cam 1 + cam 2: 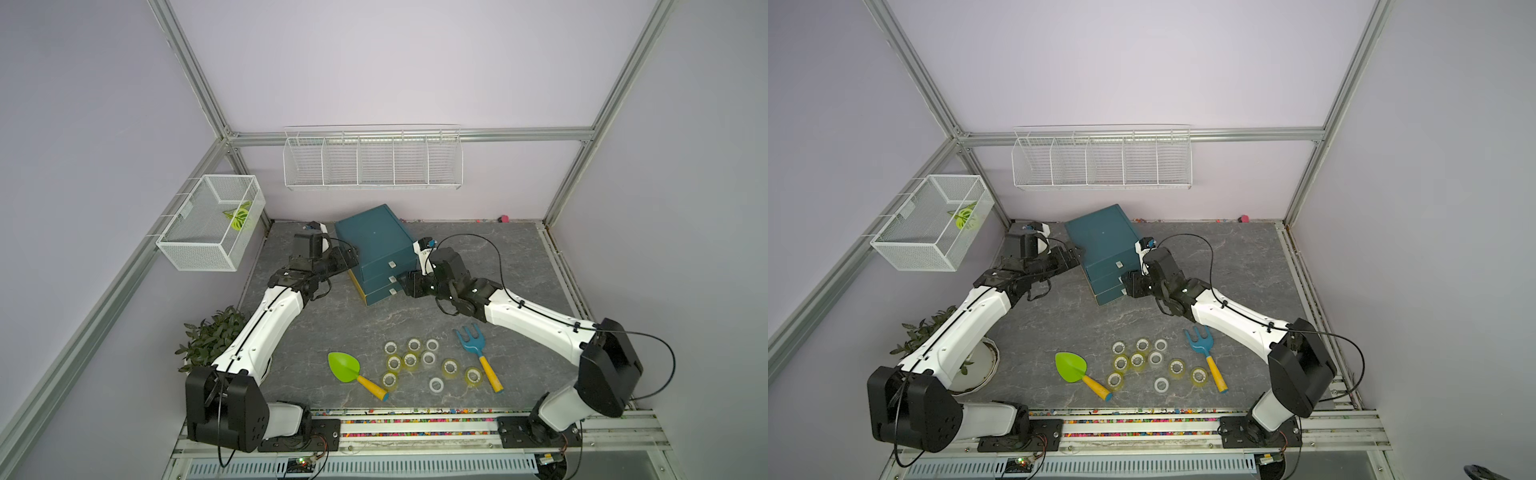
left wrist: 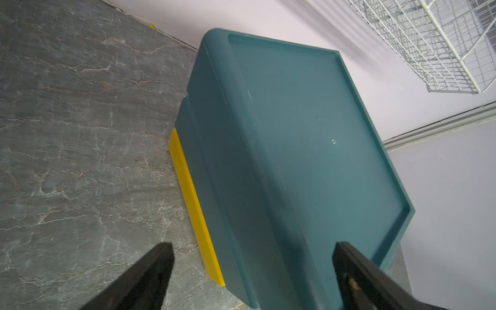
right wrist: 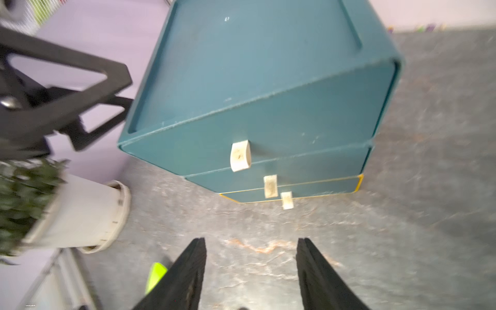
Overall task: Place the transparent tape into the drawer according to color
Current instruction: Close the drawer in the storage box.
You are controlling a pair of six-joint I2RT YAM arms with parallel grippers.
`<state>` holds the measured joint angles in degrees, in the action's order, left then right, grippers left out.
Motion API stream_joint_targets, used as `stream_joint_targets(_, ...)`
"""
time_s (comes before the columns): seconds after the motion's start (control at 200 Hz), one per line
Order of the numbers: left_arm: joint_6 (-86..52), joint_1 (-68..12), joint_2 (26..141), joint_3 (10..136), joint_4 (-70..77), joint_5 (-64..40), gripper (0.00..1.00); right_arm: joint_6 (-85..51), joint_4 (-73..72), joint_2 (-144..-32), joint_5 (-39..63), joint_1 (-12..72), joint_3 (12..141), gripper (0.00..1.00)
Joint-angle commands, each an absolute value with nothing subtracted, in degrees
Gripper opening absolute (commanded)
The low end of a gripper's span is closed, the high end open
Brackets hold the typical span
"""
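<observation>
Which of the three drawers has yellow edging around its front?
The bottom drawer of the teal cabinet. A thin yellow line frames its front, while the middle drawer and the top drawer are plain teal all round.

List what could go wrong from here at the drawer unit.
1. The cream handles sit close together; the open right gripper, short of them, could catch the wrong one.
2. The left gripper is open astride an edge of the drawer unit, not clamping; a pull may drag the unit.
3. The tape rolls lie packed together, so picking one could knock neighbours.
</observation>
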<state>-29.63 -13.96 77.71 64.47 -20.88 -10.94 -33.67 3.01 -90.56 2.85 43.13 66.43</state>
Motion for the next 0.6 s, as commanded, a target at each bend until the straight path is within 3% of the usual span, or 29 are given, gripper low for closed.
stream_joint_targets(0.0, -28.68, -14.22, 78.94, 65.23, -20.33, -12.37, 0.98, -46.62, -2.64, -94.89, 9.57, 41.95, 62.90, 0.58)
stream_joint_targets(0.25, -28.66, -14.09, 79.93, 64.82, -19.86, -13.10, 0.97, -62.55, -26.44, -103.46, 17.66, 37.97, 58.10, 0.58)
stream_joint_targets(0.595, -28.74, -14.15, 80.85, 64.65, -19.61, -13.64, 0.97, -66.58, -35.53, -109.23, 18.72, 37.05, 59.76, 0.53)
